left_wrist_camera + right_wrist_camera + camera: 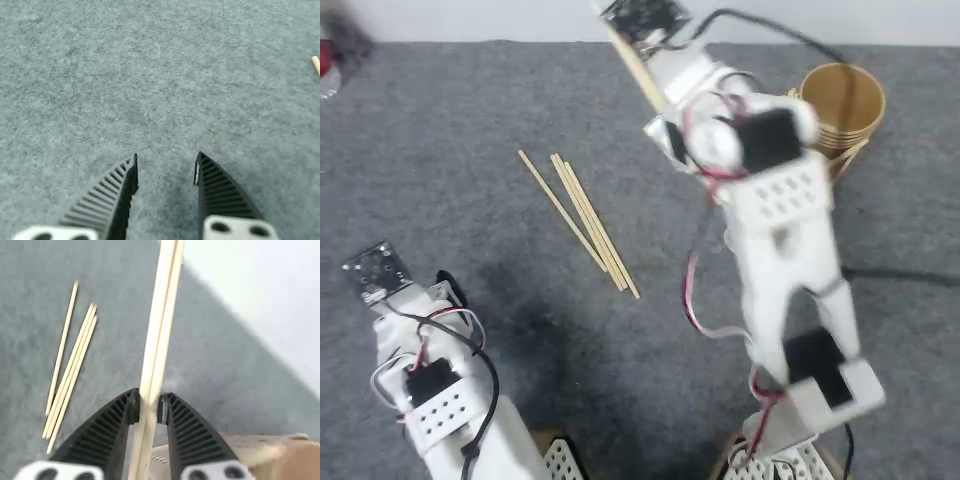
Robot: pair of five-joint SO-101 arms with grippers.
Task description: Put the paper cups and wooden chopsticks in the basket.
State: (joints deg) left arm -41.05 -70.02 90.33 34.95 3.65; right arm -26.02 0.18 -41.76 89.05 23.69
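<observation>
My right gripper (148,406) is shut on a pair of wooden chopsticks (161,320), held above the grey mat; the high view shows that pair (638,68) near the table's far edge, left of a stack of paper cups (842,104). Several more chopsticks (582,220) lie loose on the mat in the middle, also seen as chopsticks (70,365) from the right wrist. My left gripper (165,172) stands open over bare mat at the near left, nothing between its fingers. One chopstick tip (316,64) shows off to its side.
The grey mat (470,120) covers the table and ends at a white surface (260,285) at the far side. A woven rim (260,445) sits under the right gripper beside the cups. A red and clear object (328,68) lies at the far left edge.
</observation>
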